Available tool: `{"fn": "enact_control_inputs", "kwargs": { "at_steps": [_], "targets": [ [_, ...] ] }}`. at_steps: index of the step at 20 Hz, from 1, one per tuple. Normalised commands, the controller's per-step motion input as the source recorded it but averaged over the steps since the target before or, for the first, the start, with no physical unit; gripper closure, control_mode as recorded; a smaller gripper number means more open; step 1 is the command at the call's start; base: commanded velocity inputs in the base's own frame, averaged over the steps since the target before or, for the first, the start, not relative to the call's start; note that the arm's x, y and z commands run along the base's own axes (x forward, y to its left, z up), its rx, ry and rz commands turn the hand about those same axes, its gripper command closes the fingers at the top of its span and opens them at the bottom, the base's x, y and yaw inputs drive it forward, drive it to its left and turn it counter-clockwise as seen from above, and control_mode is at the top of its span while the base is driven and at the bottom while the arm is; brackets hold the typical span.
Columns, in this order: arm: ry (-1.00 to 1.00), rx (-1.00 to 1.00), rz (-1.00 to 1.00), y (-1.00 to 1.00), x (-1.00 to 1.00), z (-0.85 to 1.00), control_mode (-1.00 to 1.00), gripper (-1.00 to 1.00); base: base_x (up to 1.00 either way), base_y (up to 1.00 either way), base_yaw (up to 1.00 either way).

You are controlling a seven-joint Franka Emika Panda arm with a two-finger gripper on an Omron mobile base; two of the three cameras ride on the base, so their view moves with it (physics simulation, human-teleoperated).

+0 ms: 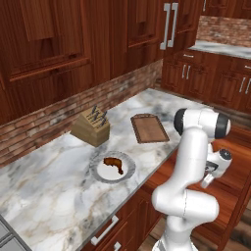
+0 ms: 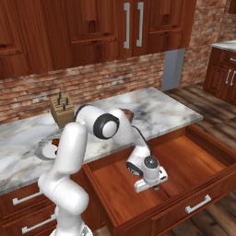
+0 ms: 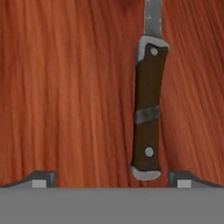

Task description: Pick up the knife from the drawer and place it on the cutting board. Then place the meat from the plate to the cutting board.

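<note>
The knife [image 3: 146, 118] lies flat on the orange-brown floor of the open drawer [image 2: 193, 156], its dark riveted handle toward me and its grey blade running off the top of the hand view. My gripper [image 3: 113, 180] hovers just above it, open, and the handle lies between the fingertips [image 3: 186, 179], closer to the right one. From the right base view the gripper [image 2: 156, 186] points down into the drawer. On the counter lies the cutting board [image 1: 149, 128]. The plate [image 1: 100, 172] holds the meat [image 1: 113, 164].
A tan knife block [image 1: 90, 126] stands left of the board, near the brick wall. The drawer's front panel with its silver handle [image 2: 198, 203] juts out toward the base. More cabinets and a second counter [image 1: 220, 49] stand at the far right.
</note>
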Motion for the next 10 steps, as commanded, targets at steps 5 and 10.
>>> {"fn": "enact_control_inputs", "kwargs": {
  "at_steps": [5, 10],
  "targets": [
    [-0.06, 0.03, 0.11, -0.01, 0.08, -0.27, -1.0, -1.0, 0.0, 0.0, 0.0],
    [-0.01, 0.0, 0.02, 0.02, 0.21, -0.36, -1.0, 1.0, 0.0, 0.0, 0.0]
  ]
}}
